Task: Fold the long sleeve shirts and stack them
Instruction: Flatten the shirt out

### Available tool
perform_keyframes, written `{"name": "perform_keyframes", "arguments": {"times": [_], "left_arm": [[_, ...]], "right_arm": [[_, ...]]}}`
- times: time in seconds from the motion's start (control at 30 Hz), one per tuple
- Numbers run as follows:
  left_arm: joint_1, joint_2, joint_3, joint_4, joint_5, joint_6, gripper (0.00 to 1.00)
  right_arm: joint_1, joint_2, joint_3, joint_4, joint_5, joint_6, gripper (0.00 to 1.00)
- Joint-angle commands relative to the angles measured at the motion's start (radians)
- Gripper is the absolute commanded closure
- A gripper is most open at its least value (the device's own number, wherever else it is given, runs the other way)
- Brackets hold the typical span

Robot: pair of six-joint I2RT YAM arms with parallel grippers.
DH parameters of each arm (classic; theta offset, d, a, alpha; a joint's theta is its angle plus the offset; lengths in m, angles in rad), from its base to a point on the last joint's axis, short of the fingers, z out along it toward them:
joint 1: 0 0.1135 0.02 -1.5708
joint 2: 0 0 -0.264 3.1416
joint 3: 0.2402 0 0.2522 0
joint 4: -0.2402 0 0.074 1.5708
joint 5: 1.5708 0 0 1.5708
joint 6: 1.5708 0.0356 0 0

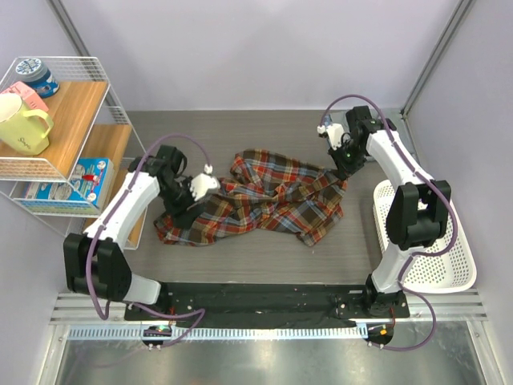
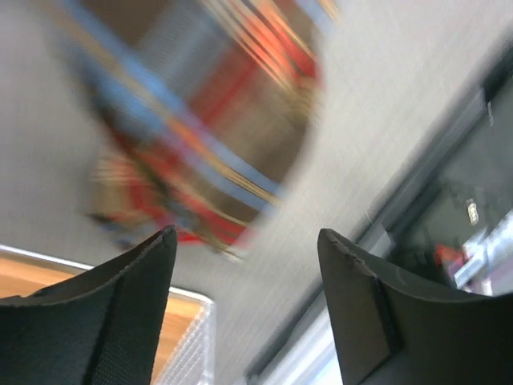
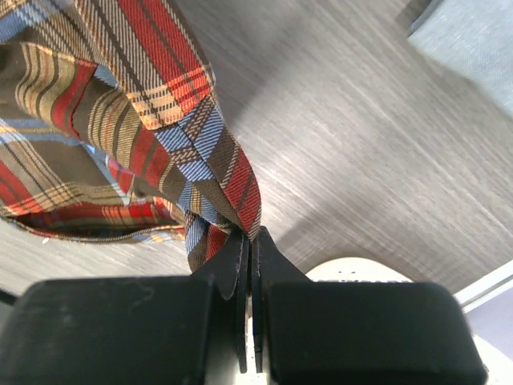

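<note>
One long sleeve shirt, a red, brown, blue and yellow plaid flannel point(image 1: 264, 196), lies crumpled across the middle of the grey table. My right gripper point(image 1: 343, 170) is shut on the shirt's far right edge; the right wrist view shows the plaid cloth point(image 3: 120, 120) pinched at the fingertips of that gripper point(image 3: 250, 237). My left gripper point(image 1: 180, 210) hangs over the shirt's left end. In the left wrist view it point(image 2: 247, 234) stands open with nothing between the fingers, and the blurred plaid point(image 2: 200, 120) lies beyond them.
A white mesh basket point(image 1: 461, 273) stands at the right edge, beside the right arm. A wire and wood shelf rack point(image 1: 56, 136) with a yellow mug point(image 1: 24, 124) and boxes stands at the left. Walls close in the back and sides.
</note>
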Motion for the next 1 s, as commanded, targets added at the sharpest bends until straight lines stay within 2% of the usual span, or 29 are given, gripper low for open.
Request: {"name": "perform_keyframes", "arguments": {"times": [0.0,0.07,0.1,0.3,0.33,0.4,0.53,0.57,0.77,0.8,0.87,0.9,0.93,0.97], "left_arm": [[0.000,0.162,0.220,0.227,0.067,-0.258,0.27],[0.000,0.253,0.293,0.304,0.067,-0.309,0.27],[-0.001,0.349,0.384,0.319,0.068,-0.374,0.27],[-0.001,0.644,0.746,0.358,0.085,-0.500,0.29],[0.000,0.699,0.773,0.364,0.156,-0.531,0.29],[-0.009,0.741,0.814,0.424,0.194,-0.580,0.28],[-0.018,0.877,0.939,0.408,0.339,-0.695,0.26],[-0.018,0.920,0.966,0.411,0.385,-0.770,0.26],[-0.043,0.979,0.907,0.529,0.476,-0.970,0.28],[-0.046,0.982,0.900,0.551,0.497,-0.987,0.30],[-0.046,0.985,0.882,0.572,0.501,-1.022,0.44],[-0.044,0.980,0.876,0.580,0.492,-1.030,0.54],[-0.044,0.973,0.876,0.586,0.481,-1.028,0.72],[-0.037,0.958,0.874,0.603,0.479,-1.034,0.79]], "right_arm": [[-0.001,-0.054,0.007,-0.022,-0.030,-0.017,0.99],[0.000,-0.054,0.017,-0.024,-0.041,-0.017,0.99],[-0.001,-0.052,0.020,-0.025,-0.048,-0.015,0.99],[-0.032,-0.065,0.015,-0.073,-0.068,-0.057,0.99],[-0.040,-0.071,0.001,-0.081,-0.074,-0.058,0.99],[-0.041,-0.081,-0.017,-0.084,-0.087,-0.057,0.99],[-0.040,-0.089,-0.037,-0.085,-0.123,-0.042,0.99],[-0.040,-0.091,-0.037,-0.085,-0.126,-0.038,0.99],[-0.041,-0.101,-0.039,-0.082,-0.134,-0.023,0.99],[-0.041,-0.103,-0.043,-0.084,-0.133,-0.025,0.99],[-0.040,-0.114,-0.049,-0.087,-0.128,-0.028,0.99],[-0.040,-0.114,-0.057,-0.087,-0.126,-0.029,0.99],[-0.040,-0.117,-0.063,-0.090,-0.125,-0.032,0.99],[-0.040,-0.120,-0.069,-0.088,-0.122,-0.035,0.99]]}}
